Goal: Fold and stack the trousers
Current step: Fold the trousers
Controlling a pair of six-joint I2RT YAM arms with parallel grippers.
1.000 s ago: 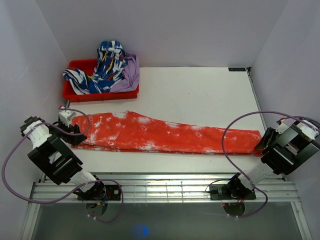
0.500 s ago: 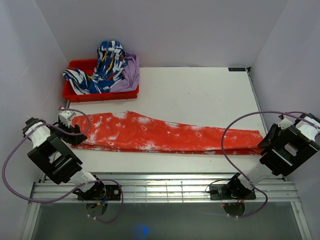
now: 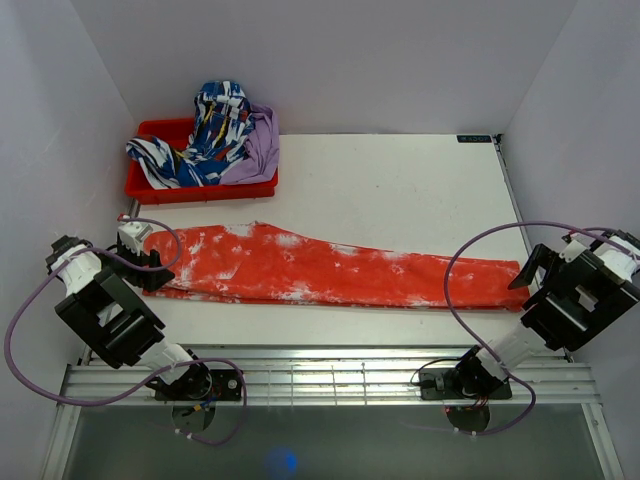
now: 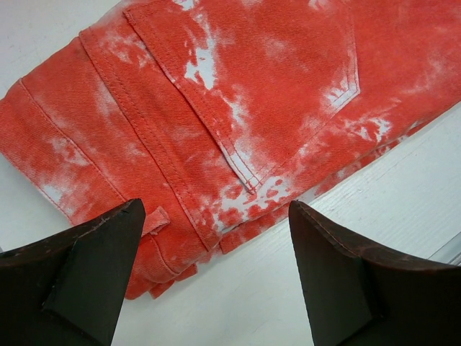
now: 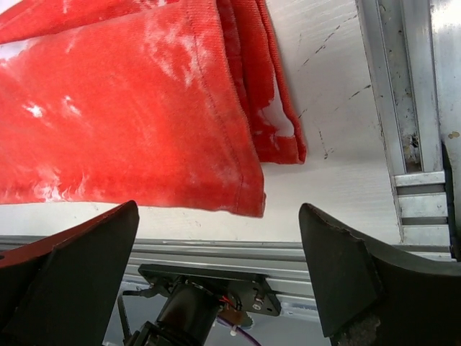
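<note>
Between the left gripper [image 4: 215, 209] fingers [image 4: 86, 281]: wide gap, nothing pinched. They straddle the waist end of the trousers [image 4: 238, 94], with the back pocket [image 4: 288, 79] just ahead of the tips. Can't tell if the tips touch cloth or hover.

Right gripper [image 5: 217, 209]: fingers [image 5: 346, 274] also spread, holding nothing, lined up on the hem end. Two leg hems lie one on the other, one poking out past the other, near the rail [image 5: 403, 72].

Top view: trousers lie flat, legs stacked lengthwise, across the near half of the table [image 3: 400, 180]. Waist is at the left gripper, hems at the right gripper. Red bin [image 3: 200, 190] sits far left with the blue-and-white garment [image 3: 205, 140] and purple garment [image 3: 258, 150], apart from the trousers.

Handling, my read: twill/denim-type weave with stitched seams.
- Limp, no stiffness along the length, so the middle will likely sag and drag if lifted by the ends.
- Heavier than thin cloth, not fragile, probably grippy enough for the pads.

Grab points:
- Right takes both hem layers together at the corner.
- Left takes the waistband edge through all layers.
- Miss a layer and the fold likely comes out skewed.
</note>
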